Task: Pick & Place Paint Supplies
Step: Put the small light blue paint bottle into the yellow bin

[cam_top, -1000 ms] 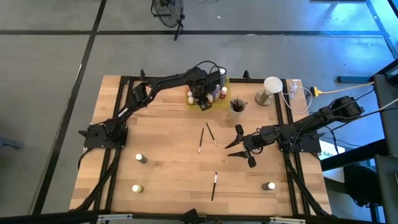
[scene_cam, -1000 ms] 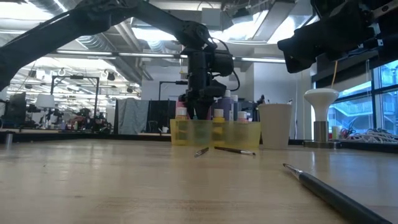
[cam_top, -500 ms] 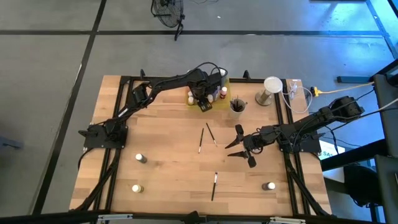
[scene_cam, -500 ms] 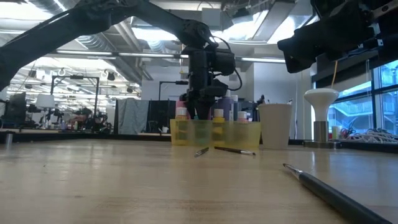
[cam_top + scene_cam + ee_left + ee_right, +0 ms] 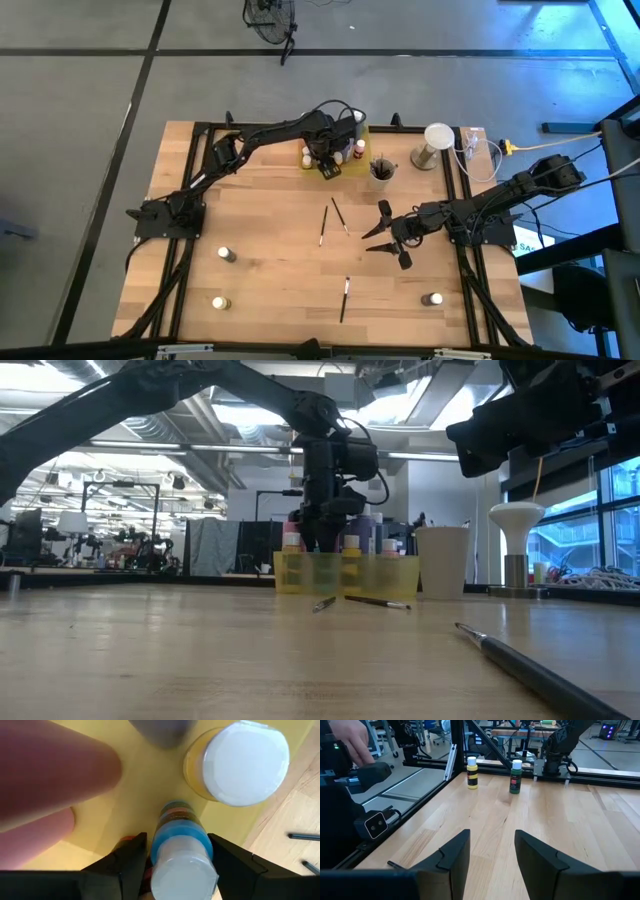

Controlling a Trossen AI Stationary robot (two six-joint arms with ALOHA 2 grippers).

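A small blue-labelled, white-capped paint bottle stands in the yellow tray, between the left gripper's parted fingers; likely light, rigid, slick, best held mid-body; right gripper gapes beyond the tray.

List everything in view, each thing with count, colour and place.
tray: one, translucent yellow, far edge of the table
bottles in the tray: several, yellow, pink and purple among them
blue bottle: one, white cap, in the tray
loose bottles: three, pale caps; two front left, one front right
paintbrushes: three, dark; two mid-table, one nearer the front
cup: one, pale, right of the tray
white-topped stand: one, far right
person's hand: one, beyond the table
left end effector: in the tray, part open around the blue bottle
right end effector: open, above the table right of centre
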